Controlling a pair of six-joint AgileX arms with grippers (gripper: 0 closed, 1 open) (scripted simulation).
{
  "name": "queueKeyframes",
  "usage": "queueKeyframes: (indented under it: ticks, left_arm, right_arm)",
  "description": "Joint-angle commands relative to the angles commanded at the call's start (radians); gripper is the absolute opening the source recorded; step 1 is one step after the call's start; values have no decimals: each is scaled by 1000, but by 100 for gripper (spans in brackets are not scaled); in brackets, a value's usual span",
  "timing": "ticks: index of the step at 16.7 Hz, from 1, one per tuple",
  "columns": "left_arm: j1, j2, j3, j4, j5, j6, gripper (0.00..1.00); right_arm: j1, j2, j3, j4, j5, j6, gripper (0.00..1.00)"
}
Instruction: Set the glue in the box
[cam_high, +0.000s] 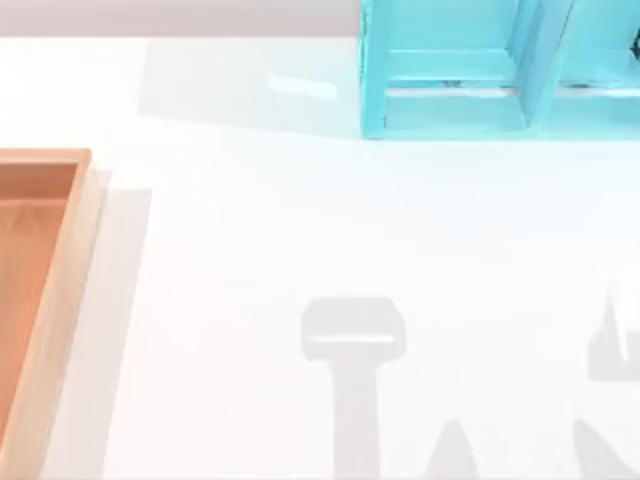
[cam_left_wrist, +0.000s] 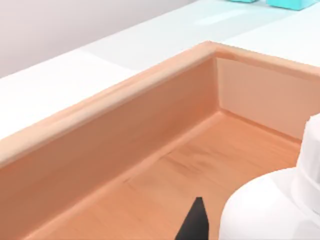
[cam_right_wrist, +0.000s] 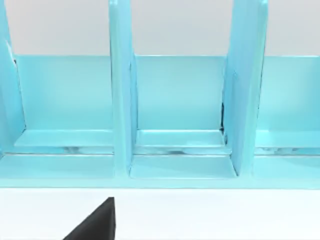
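White table (cam_high: 300, 230), wooden box (cam_high: 60, 300) left, cyan shelf (cam_high: 500, 70) far right

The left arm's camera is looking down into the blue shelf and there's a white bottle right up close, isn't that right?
Not quite. The left wrist view looks into the wooden box, orange-brown inside with a tan rim, not the blue shelf. The white bottle is indeed right up close.

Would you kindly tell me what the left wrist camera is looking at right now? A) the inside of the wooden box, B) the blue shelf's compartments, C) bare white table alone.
A: the left wrist view looks into a corner of the box, its orange-brown floor and tan rim, with a white bottle-like shape in the foreground.
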Motion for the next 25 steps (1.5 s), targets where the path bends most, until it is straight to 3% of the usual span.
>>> queueKeyframes:
  ticks: [5, 12, 25]
  left_arm:
    - [-94, -13, -59, 114, 66, -167, 0]
    - [-107, -10, -70, 123, 89, -191, 0]
    - [-107, -10, -70, 123, 89, -191, 98]
  right_arm:
    - [0, 0, 0, 0, 0, 0, 100]
    - [0, 0, 0, 0, 0, 0, 100]
    - [0, 0, 0, 0, 0, 0, 100]
